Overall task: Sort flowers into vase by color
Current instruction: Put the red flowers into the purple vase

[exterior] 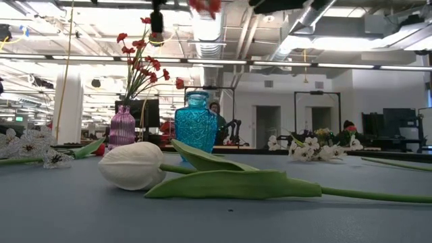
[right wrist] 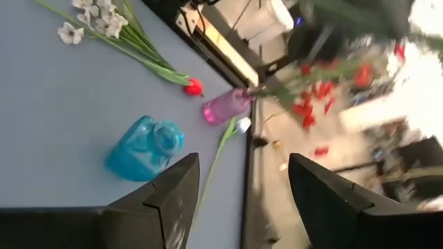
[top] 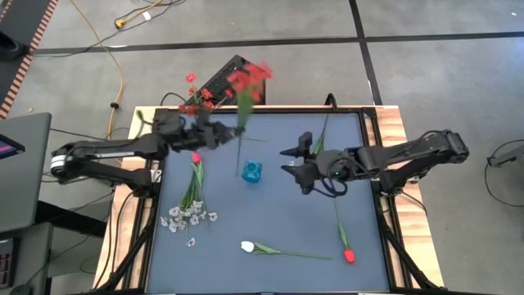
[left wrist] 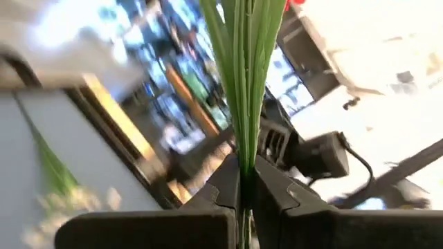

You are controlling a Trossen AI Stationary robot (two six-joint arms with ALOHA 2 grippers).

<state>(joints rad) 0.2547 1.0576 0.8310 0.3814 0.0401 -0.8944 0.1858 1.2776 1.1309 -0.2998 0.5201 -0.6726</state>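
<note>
My left gripper (top: 221, 131) is shut on a red clustered spray (top: 250, 80) and holds it above the table's far left part, beside the pink vase (exterior: 123, 127). That vase stands upright with red sprays (exterior: 142, 61) in it. The blue vase (top: 251, 172) stands upright at mid-table with nothing in it. My right gripper (top: 291, 160) hovers open just right of the blue vase (right wrist: 145, 149). Flat on the table lie a red tulip (top: 196, 157), white blossom sprays (top: 188, 217), a white tulip (top: 247, 246) and a second red tulip (top: 349, 256). My left gripper (left wrist: 243, 183) pinches the spray's bundle of thin green stems (left wrist: 243, 149) between its two fingers, which lie across the stems. The spray is lifted clear of the table. Its red blossoms (top: 250, 80) are above the fingers and its lower stem (top: 239, 160) hangs below them.
Another green stem (top: 321, 135) lies near the table's far edge behind my right gripper. Wooden rails (top: 393, 131) border the table. The white tulip (exterior: 131, 165) and its leaf lie close to the near edge. Bare blue surface shows at the table's centre and near right.
</note>
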